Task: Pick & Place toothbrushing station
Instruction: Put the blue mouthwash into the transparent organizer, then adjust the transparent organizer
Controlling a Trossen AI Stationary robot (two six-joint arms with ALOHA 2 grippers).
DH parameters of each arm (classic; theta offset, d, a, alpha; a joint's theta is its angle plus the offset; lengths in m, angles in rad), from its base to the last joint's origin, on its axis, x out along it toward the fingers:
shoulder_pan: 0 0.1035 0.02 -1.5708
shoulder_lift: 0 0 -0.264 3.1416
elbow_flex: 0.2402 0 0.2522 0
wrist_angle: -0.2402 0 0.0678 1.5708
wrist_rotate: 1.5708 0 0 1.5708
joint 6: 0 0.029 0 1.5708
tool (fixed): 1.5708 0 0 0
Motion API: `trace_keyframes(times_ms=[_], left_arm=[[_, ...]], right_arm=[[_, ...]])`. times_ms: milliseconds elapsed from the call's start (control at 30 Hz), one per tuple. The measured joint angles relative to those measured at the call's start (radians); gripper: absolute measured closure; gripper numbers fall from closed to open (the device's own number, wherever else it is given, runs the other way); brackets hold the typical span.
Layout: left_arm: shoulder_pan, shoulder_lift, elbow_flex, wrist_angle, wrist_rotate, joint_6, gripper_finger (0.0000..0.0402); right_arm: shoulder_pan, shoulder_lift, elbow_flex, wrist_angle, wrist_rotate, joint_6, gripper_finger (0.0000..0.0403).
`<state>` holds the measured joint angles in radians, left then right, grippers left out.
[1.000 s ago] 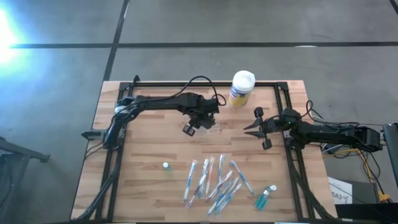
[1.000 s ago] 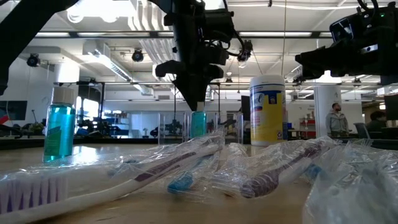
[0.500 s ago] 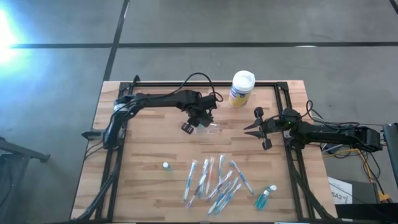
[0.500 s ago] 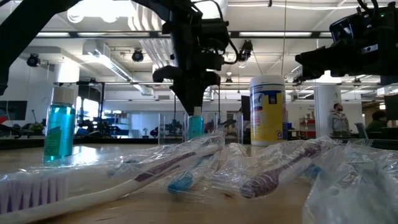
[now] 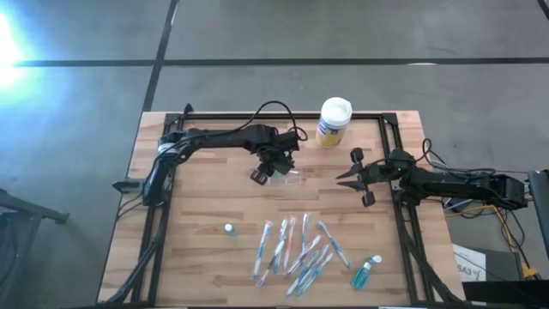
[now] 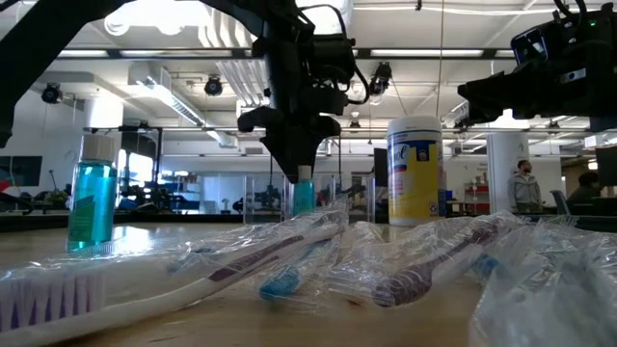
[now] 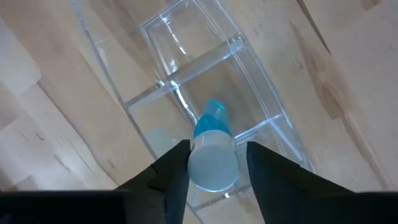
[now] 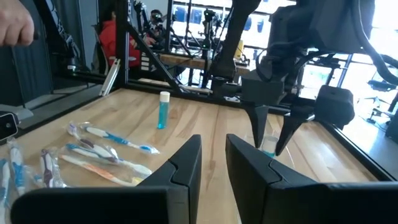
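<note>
Your clear, colourless plastic compartmented toothbrushing station (image 7: pixel 205 106) lies on the wooden table (image 5: pixel 206 206) directly beneath the left gripper (image 7: pixel 212 167). The gripper's fingers straddle a small blue bottle with a pale cap (image 7: pixel 211 155) standing in one compartment; fingers parted with a sliver of gap each side, so released or nearly so. Left arm reaches in from the table's left edge, wrist pointing down; right gripper (image 5: pixel 353 176) hangs near the right edge, fingers narrowly apart, holding nothing.

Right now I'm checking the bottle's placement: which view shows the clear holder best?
The left wrist view: the clear holder fills it, dividers visible, small blue bottle inside. The high view shows a faint patch; low and right wrist views barely show it.
</note>
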<state>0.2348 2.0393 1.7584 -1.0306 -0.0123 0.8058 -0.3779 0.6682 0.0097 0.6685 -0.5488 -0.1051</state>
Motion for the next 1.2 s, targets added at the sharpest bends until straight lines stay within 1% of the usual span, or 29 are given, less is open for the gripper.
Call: trace_keyframes(times_ms=[267,433,467,533,600,667,733,800,900,933,1033,1100,1200], left_arm=[[-0.002,-0.035,0.005,-0.008,-0.007,-0.06,0.0235],[-0.006,-0.095,0.014,-0.04,-0.001,-0.156,0.0235],[-0.007,-0.112,0.014,-0.058,0.005,-0.167,0.0235],[-0.007,-0.162,-0.003,-0.075,0.056,-0.214,0.0235],[-0.007,-0.223,-0.047,-0.067,0.098,-0.281,0.0242],[-0.008,-0.301,-0.131,-0.008,0.108,-0.335,0.0259],[-0.009,-0.393,-0.256,0.102,0.094,-0.377,0.0288],[-0.008,-0.493,-0.42,0.267,0.044,-0.438,0.0323],[-0.007,-0.642,-0.677,0.521,-0.064,-0.575,0.038],[-0.007,-0.689,-0.757,0.596,-0.097,-0.624,0.039],[-0.005,-0.808,-0.968,0.827,-0.201,-0.786,0.0391],[0.003,-0.859,-1.081,0.941,-0.259,-0.868,0.0392],[0.031,-0.891,-1.193,1.078,-0.27,-0.96,0.0397]], right_arm=[[0.0,0.0,0.0,0.0,0.0,0.0,0.0335],[0.0,0.0,0.0,-0.001,0.0,0.0,0.0335],[0.0,0.0,0.0,-0.001,0.0,0.002,0.0335],[0.0,0.001,0.0,-0.008,0.0,0.036,0.0335],[0.0,0.004,0.0,-0.019,0.0,0.056,0.0335],[0.0,0.004,0.0,-0.035,0.0,0.057,0.0335],[0.0,0.004,0.0,-0.042,0.001,0.053,0.0335],[0.0,0.004,0.0,-0.048,0.0,0.068,0.0338],[0.0,0.017,0.0,-0.074,0.002,0.076,0.0353],[0.0,0.026,0.0,-0.078,0.005,0.073,0.036],[0.007,0.061,0.0,-0.064,0.047,0.072,0.0387],[0.012,0.093,0.0,-0.033,0.07,0.074,0.0392],[0.017,0.157,0.021,0.022,0.082,0.094,0.0394]])
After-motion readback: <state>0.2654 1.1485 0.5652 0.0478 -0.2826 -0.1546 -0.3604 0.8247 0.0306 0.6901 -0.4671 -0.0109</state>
